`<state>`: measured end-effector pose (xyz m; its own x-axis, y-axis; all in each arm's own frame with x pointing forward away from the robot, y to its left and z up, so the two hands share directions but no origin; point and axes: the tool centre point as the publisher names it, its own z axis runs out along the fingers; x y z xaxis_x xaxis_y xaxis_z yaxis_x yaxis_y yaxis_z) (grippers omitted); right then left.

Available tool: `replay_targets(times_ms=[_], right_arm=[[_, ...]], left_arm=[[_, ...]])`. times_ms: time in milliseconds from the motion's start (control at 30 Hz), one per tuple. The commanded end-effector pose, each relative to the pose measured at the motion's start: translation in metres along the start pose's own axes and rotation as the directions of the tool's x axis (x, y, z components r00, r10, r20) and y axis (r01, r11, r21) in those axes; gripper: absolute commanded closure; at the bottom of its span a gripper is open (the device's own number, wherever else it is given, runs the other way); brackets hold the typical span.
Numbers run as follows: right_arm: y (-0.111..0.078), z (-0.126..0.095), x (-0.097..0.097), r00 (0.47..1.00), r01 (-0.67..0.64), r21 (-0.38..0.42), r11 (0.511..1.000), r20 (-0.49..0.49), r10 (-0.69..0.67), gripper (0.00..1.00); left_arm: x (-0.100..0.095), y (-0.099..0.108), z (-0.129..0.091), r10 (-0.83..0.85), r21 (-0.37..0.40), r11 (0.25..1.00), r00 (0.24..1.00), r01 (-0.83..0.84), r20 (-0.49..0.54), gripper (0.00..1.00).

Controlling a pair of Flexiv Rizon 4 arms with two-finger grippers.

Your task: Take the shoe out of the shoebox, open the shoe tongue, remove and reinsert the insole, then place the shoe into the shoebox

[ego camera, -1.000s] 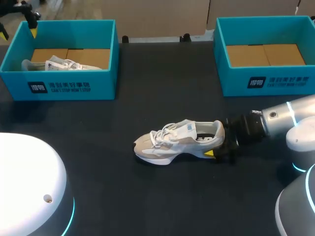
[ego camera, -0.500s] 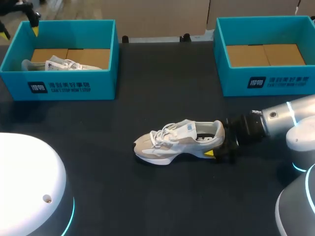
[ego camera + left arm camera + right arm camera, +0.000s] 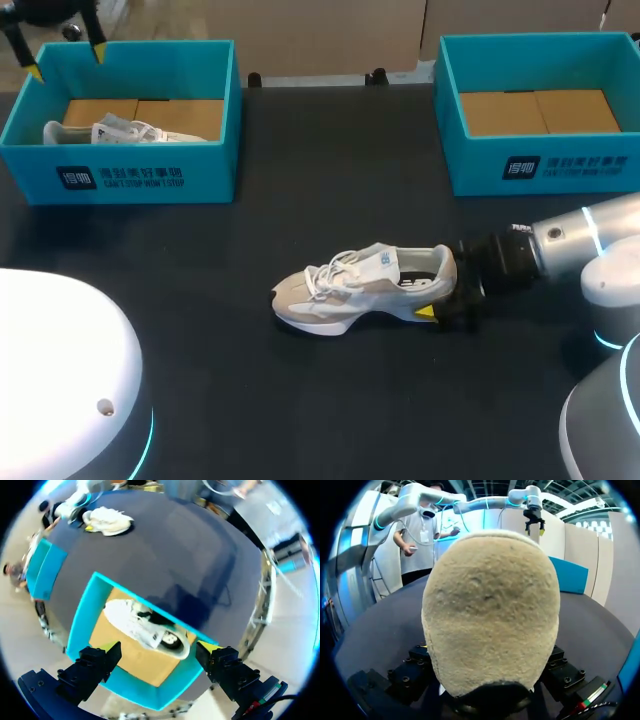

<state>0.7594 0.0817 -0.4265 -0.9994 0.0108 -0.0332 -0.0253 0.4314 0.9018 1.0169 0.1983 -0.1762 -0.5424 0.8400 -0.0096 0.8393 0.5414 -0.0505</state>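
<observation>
Suede at the heel of the cream and white lace-up trainer [image 3: 365, 288] fills the right wrist view, and the right claw [image 3: 440, 305] seems clamped on that heel from both sides, one yellow tip showing against the near side of the sole. The trainer stands on its sole on the black desk [image 3: 330, 400], out of either box and well apart from both, toe toward my left. By my reading reaching for the trainer in the left box is the step in hand. The left claw [image 3: 67, 61] hangs far off, above the back corner of the teal cardboard shoebox at the left [image 3: 150, 178], fingers wide apart and holding nothing; under it in that box lies a second pale trainer [image 3: 142, 622]. The matching teal shoebox at the right [image 3: 540, 168] holds only its brown base. To do this well, the heel grip should stay firm and low so the sole does not rock. The free claw should come in from above, grip the boxed trainer by its sides rather than by the laces, and lift it clear of the box.
</observation>
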Motion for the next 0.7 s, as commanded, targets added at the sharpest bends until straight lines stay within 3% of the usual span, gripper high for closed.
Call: replay_targets(times_ms=[33,333,533,700], right_arm=[[-0.001,0.003,-0.001,1.000,0.000,0.004,1.000,0.002,0.000,1.00],[-0.001,0.003,-0.001,1.000,0.000,0.004,1.000,0.002,0.000,1.00],[-0.001,0.003,-0.001,1.000,0.000,0.004,1.000,0.002,0.000,1.00],[-0.001,0.003,-0.001,1.000,0.000,0.004,1.000,0.002,0.000,1.00]], left_arm=[[0.002,-0.037,0.000,-0.181,-0.081,0.980,0.983,0.184,0.040,0.00],[-0.015,-0.094,-0.016,-0.408,-0.060,0.910,0.912,0.410,0.047,0.00],[-0.030,-0.134,-0.022,-0.517,-0.099,0.849,0.855,0.518,0.043,0.00],[-0.043,-0.159,-0.018,-0.648,-0.124,0.750,0.760,0.649,0.056,0.00]])
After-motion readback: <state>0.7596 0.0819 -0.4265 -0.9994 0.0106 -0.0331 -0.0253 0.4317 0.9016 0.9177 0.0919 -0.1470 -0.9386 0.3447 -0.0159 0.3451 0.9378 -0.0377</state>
